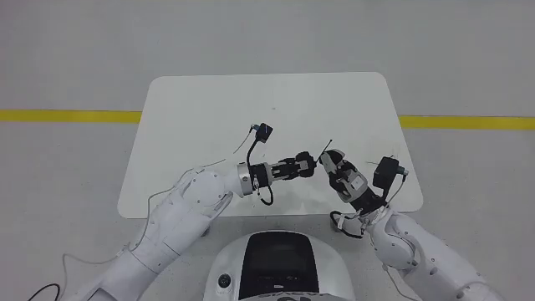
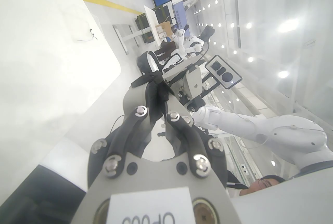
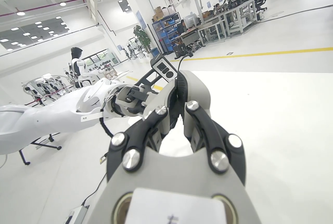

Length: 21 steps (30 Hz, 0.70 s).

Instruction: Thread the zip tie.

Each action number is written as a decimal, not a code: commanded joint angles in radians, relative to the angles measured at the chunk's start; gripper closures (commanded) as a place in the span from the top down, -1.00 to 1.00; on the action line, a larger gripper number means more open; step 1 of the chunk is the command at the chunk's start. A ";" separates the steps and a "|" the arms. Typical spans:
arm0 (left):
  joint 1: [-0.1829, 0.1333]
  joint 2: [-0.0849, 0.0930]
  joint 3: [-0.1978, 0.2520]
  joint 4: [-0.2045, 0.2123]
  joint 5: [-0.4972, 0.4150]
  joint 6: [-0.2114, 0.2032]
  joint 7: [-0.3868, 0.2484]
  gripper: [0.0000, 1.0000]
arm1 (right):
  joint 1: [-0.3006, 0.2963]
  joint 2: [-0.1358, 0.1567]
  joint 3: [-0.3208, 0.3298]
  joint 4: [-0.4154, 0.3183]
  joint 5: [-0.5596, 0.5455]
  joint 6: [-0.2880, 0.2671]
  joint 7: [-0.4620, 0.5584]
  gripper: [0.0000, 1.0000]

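The zip tie (image 1: 324, 149) is up in the air above the near middle of the desk (image 1: 209, 117), held where the two grippers meet. In the top view it is a thin dark strand sticking out from the tips of the right gripper (image 1: 328, 161), pointing away from the robot. In the right wrist view the same strand (image 3: 181, 63) rises in a slight curve from the tips of the right gripper (image 3: 179, 80), whose fingers (image 3: 197, 90) are pressed together on it.

The left gripper (image 1: 307, 165) comes in from the other side, its tips just beside those of the right one. In the left wrist view the left gripper (image 2: 156, 80) has its fingers (image 2: 131, 103) clenched. A flat black length of what looks like the zip tie (image 2: 141, 80) sticks out sideways from their tips, so they grip it too.

Both arms reach in over the near edge of the desk, angled toward each other. The left wrist camera (image 1: 262, 131), a small black box, sits on the far side of its arm. The right wrist camera (image 1: 387, 170) sits to the outside of the right arm.

In the left wrist view a small dark bit with a thin tail (image 2: 91, 34) lies on the desk near its edge, well apart from the grippers. It is too small to tell what it is.

Around the desk is a pale floor with a yellow line (image 1: 67, 116).
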 commanded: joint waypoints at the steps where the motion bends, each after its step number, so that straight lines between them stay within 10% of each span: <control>1: 0.000 0.000 0.000 0.000 0.000 0.000 0.000 -1.00 | -0.007 0.001 0.002 -0.014 0.015 0.000 -0.007 -1.00; 21: 0.000 0.000 0.000 0.000 0.000 0.000 0.000 -1.00 | -0.011 0.037 -0.014 -0.069 0.134 0.000 -0.033 -1.00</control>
